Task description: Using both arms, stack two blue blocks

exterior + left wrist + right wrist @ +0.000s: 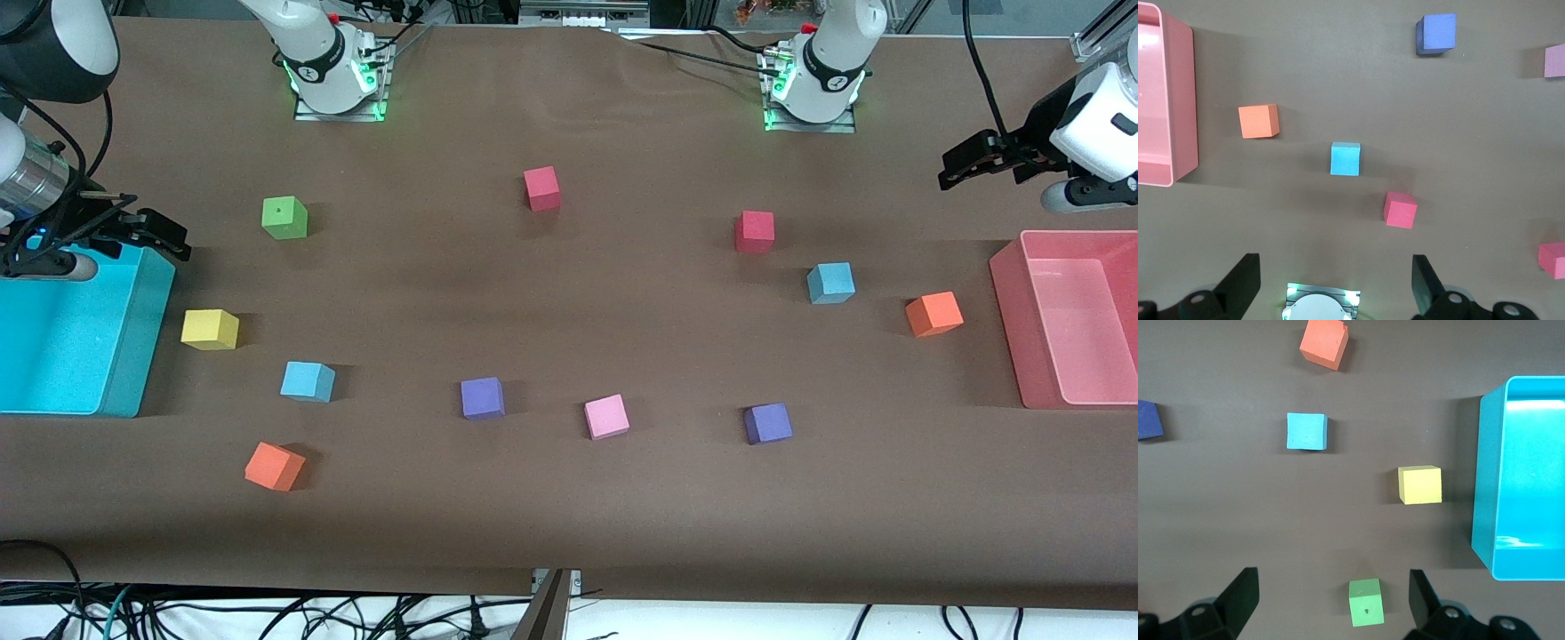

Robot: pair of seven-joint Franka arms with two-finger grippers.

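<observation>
Two sky-blue blocks lie apart on the brown table. One [830, 283] is toward the left arm's end, between a red cube and an orange cube; it shows in the left wrist view [1345, 159]. The other [308, 381] is toward the right arm's end, next to a yellow cube; it shows in the right wrist view [1306, 431]. My left gripper [953, 171] [1335, 273] is open and empty, up in the air beside the pink bin. My right gripper [164, 236] [1333, 583] is open and empty, up in the air over the cyan bin's edge.
A cyan bin [142, 338] stands at the right arm's end and a pink bin [1013, 320] at the left arm's end. Green [284, 218], yellow [210, 329], orange [274, 466] [933, 314], red [542, 188] [755, 231], purple [483, 397] [767, 423] and pink [606, 416] cubes are scattered about.
</observation>
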